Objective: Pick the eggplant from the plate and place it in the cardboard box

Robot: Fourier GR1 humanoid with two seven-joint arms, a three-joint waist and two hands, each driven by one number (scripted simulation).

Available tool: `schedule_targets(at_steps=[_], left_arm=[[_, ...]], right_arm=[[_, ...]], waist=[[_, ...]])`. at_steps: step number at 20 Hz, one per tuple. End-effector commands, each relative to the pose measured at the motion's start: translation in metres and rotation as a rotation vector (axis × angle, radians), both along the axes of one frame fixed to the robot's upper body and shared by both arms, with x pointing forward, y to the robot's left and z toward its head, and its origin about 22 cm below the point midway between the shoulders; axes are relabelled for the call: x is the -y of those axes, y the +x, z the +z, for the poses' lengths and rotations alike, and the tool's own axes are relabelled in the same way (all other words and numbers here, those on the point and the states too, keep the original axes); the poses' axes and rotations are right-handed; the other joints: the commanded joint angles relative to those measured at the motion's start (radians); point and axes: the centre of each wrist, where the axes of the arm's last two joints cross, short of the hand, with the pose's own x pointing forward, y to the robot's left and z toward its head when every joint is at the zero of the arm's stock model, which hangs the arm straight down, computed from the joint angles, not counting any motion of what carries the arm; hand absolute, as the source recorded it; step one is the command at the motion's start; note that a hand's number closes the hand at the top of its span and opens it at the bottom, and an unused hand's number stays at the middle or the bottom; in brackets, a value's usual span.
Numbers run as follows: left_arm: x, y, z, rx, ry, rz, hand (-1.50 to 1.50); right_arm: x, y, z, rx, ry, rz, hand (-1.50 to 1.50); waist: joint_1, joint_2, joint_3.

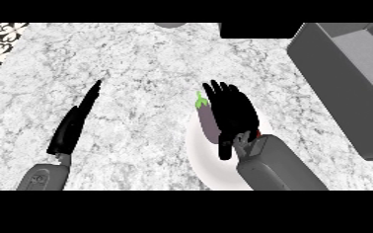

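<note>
Presently, right robot hand: over the plate, fingers stretched forward and straight, lying just beside the eggplant's right flank — whether they touch it cannot be told.
Right forearm: grey, entering from the lower edge and slanting up-left toward the plate.
Left robot hand: seen edge-on at the left, fingers straight and pressed together, pointing up and slightly right, holding nothing — well apart from the plate.
Eggplant: one, purple with a green stem pointing away from the robot, lying on the plate's upper part.
Plate: one, white, on the marbled surface.
Cardboard box: one, grey, at the right edge, well apart from the eggplant.
</note>
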Motion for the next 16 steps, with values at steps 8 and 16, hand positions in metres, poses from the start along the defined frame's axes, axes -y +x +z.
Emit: schedule_targets(at_steps=[8, 16], left_arm=[[-0.009, 0.005, -0.001, -0.013, -0.013, 0.002, 0.00], [0.009, -0.003, -0.021, -0.005, -0.001, -0.001, 0.00]], right_arm=[[-0.016, 0.009, -0.024, -0.049, -0.018, 0.020, -1.50], [-0.013, 0.017, -0.053, -0.069, 0.032, 0.000, -1.50]], waist=[[-0.002, 0.000, 0.000], [0.000, 0.001, 0.000]])
